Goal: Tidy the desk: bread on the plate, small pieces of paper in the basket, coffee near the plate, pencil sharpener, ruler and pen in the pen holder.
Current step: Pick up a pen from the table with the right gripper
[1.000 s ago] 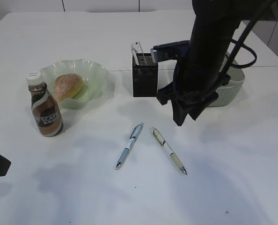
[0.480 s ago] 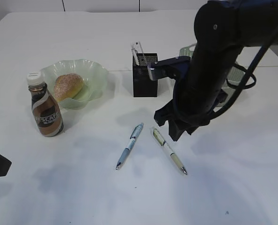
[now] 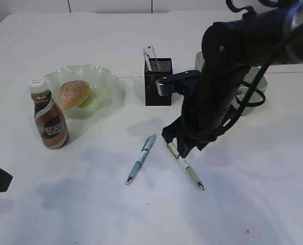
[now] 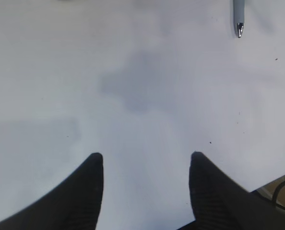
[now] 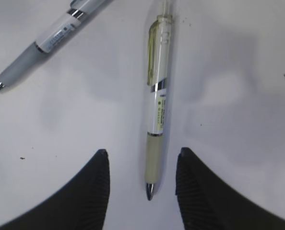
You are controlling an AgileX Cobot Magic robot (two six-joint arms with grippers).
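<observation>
The right gripper [image 5: 141, 177], jaws parted and empty, is hovering over the yellow-green pen [image 5: 157, 115] lying on the desk [image 3: 90, 204], right of the blue pen [image 3: 141, 158]; closing off-centre risks rolling it away.

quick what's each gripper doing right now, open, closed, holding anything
Left gripper: open, empty, above bare desk.
Right gripper: open, holding nothing, jaws either side of the yellow-green pen lying on the desk.
</observation>
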